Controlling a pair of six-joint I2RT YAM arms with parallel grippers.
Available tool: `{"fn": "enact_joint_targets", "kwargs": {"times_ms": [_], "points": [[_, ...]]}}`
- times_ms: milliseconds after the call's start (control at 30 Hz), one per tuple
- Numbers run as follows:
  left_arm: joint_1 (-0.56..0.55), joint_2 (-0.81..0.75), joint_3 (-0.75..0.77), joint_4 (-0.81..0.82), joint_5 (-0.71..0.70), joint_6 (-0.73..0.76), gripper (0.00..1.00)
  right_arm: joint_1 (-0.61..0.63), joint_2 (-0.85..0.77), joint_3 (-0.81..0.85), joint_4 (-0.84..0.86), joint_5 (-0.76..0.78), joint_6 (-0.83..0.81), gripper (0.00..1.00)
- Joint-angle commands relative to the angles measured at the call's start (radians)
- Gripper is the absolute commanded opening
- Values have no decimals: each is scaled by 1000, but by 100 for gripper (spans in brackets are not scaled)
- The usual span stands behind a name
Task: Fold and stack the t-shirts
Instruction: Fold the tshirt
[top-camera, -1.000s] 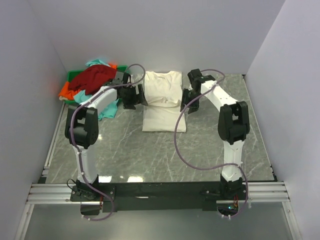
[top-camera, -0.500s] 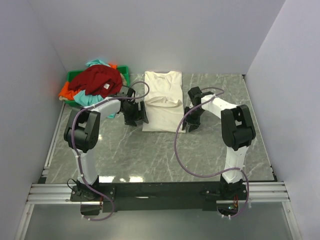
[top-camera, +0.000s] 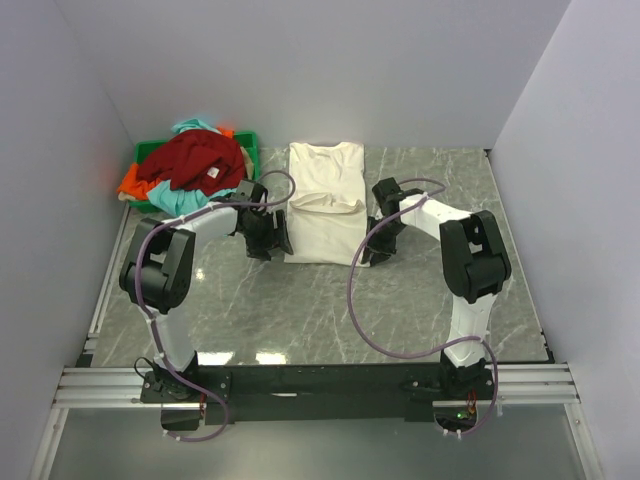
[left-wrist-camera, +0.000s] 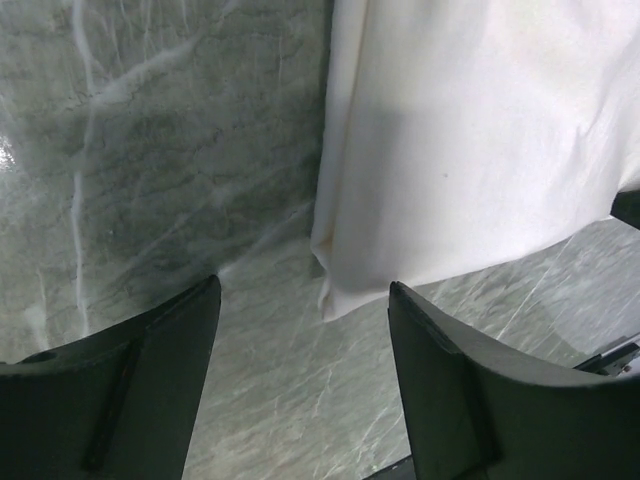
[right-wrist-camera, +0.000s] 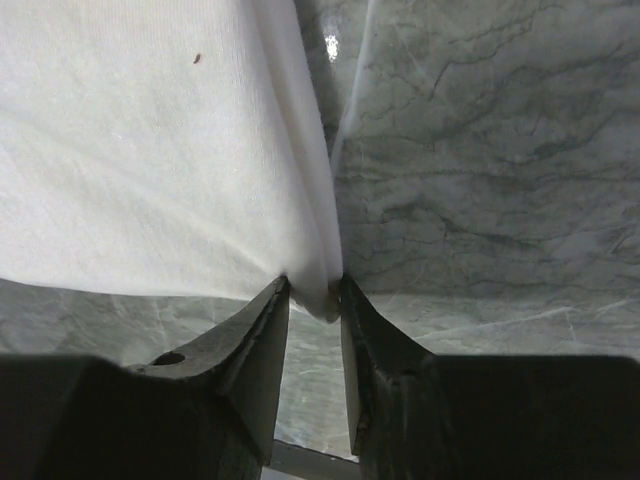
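Right wrist view: right gripper (right-wrist-camera: 314, 290) clamps cream shirt (right-wrist-camera: 150, 150) at 5 o'clock corner. Left gripper (left-wrist-camera: 303, 290), spread wide, holds nothing beside 7 o'clock corner.

Both arms rise from their bases, fold at the elbow and reach inward toward each other. The left arm (top-camera: 160, 275) sends its forearm up and to the right, with the wrist bent down so the left gripper (top-camera: 272, 240) sits low, tips toward the table. Its fingers (left-wrist-camera: 150, 360) stand wide apart and grip nothing. The right arm (top-camera: 470, 260) mirrors it, forearm running up and to the left and wrist dropped. The right gripper (top-camera: 375, 250) is also low, and its fingers (right-wrist-camera: 255, 350) are pinched together on the edge of the shirt (right-wrist-camera: 150, 150)
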Motion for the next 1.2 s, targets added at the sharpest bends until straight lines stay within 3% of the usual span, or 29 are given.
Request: {"fn": "enact_joint_targets", "kwargs": {"times_ms": [0, 200, 767, 967, 1100, 1167], "points": [[-7, -42, -16, 30, -13, -23, 73, 14, -27, -29, 11, 19, 1, 31], [-10, -39, -34, 52, 3, -41, 66, 13, -39, -41, 11, 27, -1, 23], [-41, 1, -69, 117, 55, -69, 41, 14, -61, -68, 27, 31, 8, 17], [-41, 34, -48, 148, 69, -95, 24, 13, -59, -68, 28, 30, 10, 15], [-41, 47, -26, 121, 50, -92, 0, 14, -64, -53, 18, 38, 7, 0], [-40, 36, -11, 93, 24, -83, 0, 13, -64, -39, 1, 51, 5, 0]]}}
